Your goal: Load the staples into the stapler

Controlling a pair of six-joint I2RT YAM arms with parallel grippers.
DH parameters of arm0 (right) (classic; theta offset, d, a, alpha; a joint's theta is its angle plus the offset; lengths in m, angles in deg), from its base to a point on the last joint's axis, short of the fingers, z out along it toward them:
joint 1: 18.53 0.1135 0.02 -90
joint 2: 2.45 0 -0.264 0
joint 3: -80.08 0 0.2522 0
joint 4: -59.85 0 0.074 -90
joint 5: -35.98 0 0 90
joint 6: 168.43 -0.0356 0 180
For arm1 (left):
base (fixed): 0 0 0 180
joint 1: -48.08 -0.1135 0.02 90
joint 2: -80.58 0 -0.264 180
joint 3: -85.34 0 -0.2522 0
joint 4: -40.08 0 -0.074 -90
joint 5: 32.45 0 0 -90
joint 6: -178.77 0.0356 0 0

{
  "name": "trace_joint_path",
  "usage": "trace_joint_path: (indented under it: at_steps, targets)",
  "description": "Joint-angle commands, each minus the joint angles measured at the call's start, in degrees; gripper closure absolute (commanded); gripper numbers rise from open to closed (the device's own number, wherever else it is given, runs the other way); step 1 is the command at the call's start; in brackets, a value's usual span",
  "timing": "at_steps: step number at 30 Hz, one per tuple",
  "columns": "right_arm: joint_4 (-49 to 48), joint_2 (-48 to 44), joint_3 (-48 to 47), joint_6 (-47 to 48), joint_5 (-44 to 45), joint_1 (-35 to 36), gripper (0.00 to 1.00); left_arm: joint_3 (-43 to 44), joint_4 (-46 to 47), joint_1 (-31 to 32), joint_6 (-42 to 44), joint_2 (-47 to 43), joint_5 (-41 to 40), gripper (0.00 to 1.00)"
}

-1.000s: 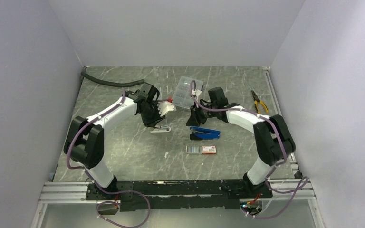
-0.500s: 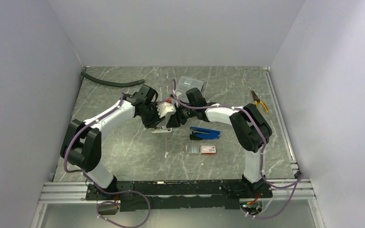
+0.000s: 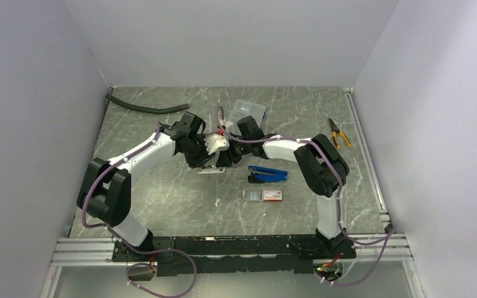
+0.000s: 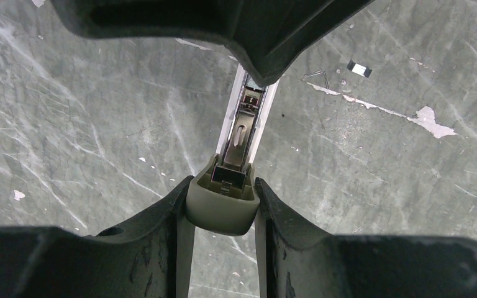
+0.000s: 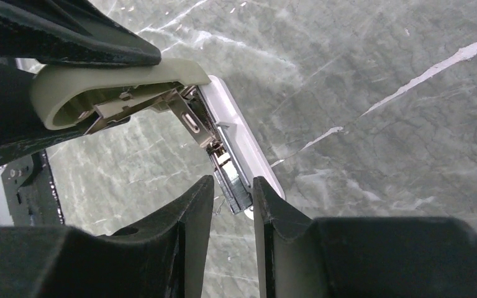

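Now vs earlier: right arm has swung left, away from the blue stapler (image 3: 267, 174). The right hand (image 3: 224, 160) now meets the left hand (image 3: 207, 160) at the white stapler (image 3: 211, 169). Left arm has barely moved.
Left hand: narrow, fingers (image 4: 161, 217) clamped on the white stapler's grey cap end, stapler hinged open.
Right hand: narrow gap, fingertips (image 5: 195, 205) either side of the magazine's front tip with a dark ribbed piece between them. Gripped or not, cannot tell.
Staples (image 3: 256, 195): a strip at the right fingertips, in the white stapler's open magazine; more in the red-ended box (image 3: 274, 195) on the desk (image 3: 161, 186), just near of the blue stapler.
Left wrist only: open metal channel seen lengthwise.
Right wrist only: cap lifted off the white base, seen from the side.
Top only: tray, box, blue stapler.
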Motion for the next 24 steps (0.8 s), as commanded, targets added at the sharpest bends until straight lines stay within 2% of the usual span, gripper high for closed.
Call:
trace_joint_path:
  at_steps: [1,8,13,19,24]
  targets:
    - [2.14,1.10,-2.68,2.57,3.48,0.69,0.68,-1.20,3.03,-0.24,-1.60,-2.25,3.41,0.97]
    - [4.86,2.03,-1.99,5.51,7.28,1.73,0.72,-3.84,5.95,-2.72,-2.83,-4.47,6.12,0.97]
    - [5.30,1.64,-1.07,6.84,10.07,2.27,0.75,-7.76,10.63,-5.62,-2.96,-7.43,11.15,0.97]
    - [4.97,1.26,0.11,7.61,11.67,2.98,0.77,-11.96,13.81,-10.24,-1.23,-9.70,17.14,0.97]
    - [4.96,1.46,0.44,8.99,13.04,3.50,0.78,-15.70,16.61,-11.91,1.05,-11.30,18.86,0.97]
